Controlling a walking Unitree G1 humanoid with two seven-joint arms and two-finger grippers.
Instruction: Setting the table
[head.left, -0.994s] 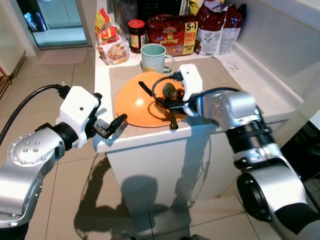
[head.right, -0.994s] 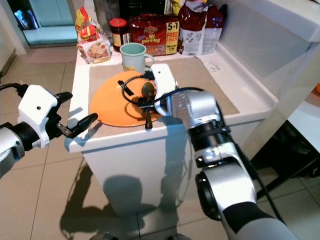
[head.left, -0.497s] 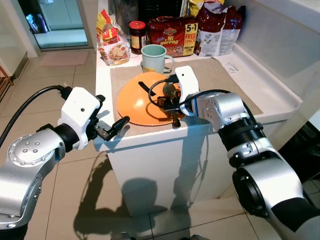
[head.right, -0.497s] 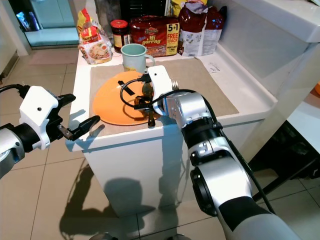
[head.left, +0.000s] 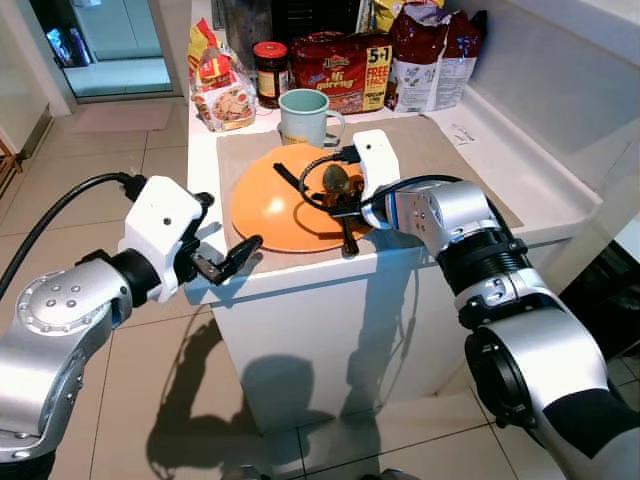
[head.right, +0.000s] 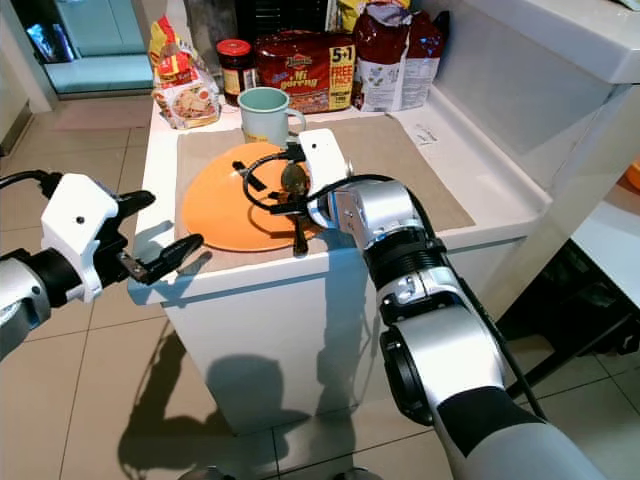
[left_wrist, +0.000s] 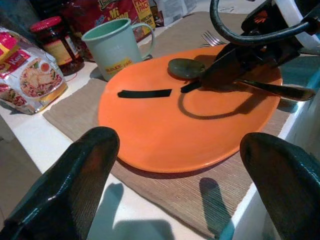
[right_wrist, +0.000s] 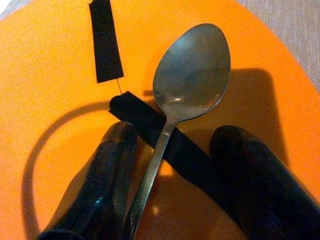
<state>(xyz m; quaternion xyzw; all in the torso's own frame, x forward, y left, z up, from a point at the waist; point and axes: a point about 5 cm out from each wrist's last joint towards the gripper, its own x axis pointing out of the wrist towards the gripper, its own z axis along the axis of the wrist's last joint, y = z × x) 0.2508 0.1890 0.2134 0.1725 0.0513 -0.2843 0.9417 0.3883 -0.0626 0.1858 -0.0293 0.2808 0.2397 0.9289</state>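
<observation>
Orange and glossy, one plate (head.left: 285, 205) lies on a woven tan placemat (head.left: 440, 150) at the near end of the white counter (head.left: 530, 185), its front rim close to the counter's edge. One spoon (right_wrist: 187, 87) lies across the plate, bowl toward the middle, handle running out toward that front rim. The right gripper (right_wrist: 170, 175) sits low over the handle with a finger on each side, parted and not clamped; whether the pads touch the metal is hard to judge. Two black strips (right_wrist: 106, 42) mark the plate's surface.

One mint mug (head.left: 305, 115) stands just behind the plate. Behind it, along the back, are one dark jar (head.left: 270, 70), one small noodle packet (head.left: 222, 85) and two larger bags (head.left: 345, 70). One fork (left_wrist: 212, 37) lies on the mat to the plate's right.

Over the counter's front-left corner, the left gripper (head.left: 228, 260) hangs with fingers spread, holding nothing. Bare mat lies to the fork's right.
</observation>
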